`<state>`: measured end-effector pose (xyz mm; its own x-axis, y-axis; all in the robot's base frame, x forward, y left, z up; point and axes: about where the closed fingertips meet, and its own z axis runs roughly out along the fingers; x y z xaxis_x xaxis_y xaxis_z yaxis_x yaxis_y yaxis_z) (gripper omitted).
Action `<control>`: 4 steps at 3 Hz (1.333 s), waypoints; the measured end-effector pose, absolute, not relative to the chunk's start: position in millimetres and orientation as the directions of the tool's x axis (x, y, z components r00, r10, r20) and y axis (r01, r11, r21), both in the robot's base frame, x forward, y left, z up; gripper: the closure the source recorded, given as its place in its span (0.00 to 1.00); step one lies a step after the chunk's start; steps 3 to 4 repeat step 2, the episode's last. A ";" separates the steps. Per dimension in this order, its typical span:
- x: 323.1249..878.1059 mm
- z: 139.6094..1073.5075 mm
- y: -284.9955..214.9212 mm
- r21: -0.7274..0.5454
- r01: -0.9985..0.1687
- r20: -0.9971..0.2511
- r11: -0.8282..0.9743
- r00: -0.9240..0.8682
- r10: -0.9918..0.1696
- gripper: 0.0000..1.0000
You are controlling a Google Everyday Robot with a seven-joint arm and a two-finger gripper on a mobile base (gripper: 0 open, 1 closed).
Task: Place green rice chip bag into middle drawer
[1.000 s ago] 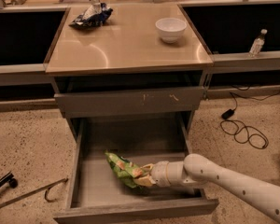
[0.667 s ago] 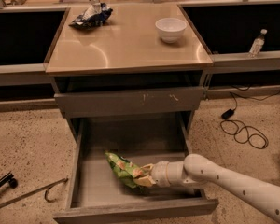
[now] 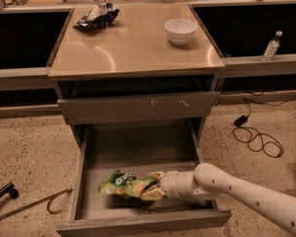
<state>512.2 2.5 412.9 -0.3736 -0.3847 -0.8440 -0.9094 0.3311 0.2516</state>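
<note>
The green rice chip bag (image 3: 124, 184) is inside the open middle drawer (image 3: 84, 167), low over its floor near the front. My gripper (image 3: 152, 186) reaches in from the right and is opening at the bag's right end. The white arm (image 3: 246, 196) runs off to the lower right. The drawer is pulled far out, with tall grey sides and a plain front board (image 3: 143, 225).
A closed grey drawer front with pale scratches (image 3: 138, 107) sits above. On the tan counter top stand a white bowl (image 3: 180, 31) and a dark blue snack bag (image 3: 95, 17). A water bottle (image 3: 272, 46) is at right. A black cable (image 3: 256, 137) and metal rod (image 3: 34, 204) lie on the floor.
The bag has turned from slanted to lying flatter and shifted a little left in the drawer, with my gripper now opening. The arm has barely moved.
</note>
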 end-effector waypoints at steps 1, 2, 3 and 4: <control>512.1 412.9 2.6 0.252 -0.909 -0.844 0.331 -0.374 -0.385 0.00; 512.1 412.9 2.6 0.252 -0.909 -0.844 0.331 -0.374 -0.385 0.00; 512.1 412.9 2.6 0.252 -0.909 -0.844 0.331 -0.374 -0.385 0.00; 512.1 412.9 2.6 0.252 -0.909 -0.844 0.331 -0.374 -0.385 0.00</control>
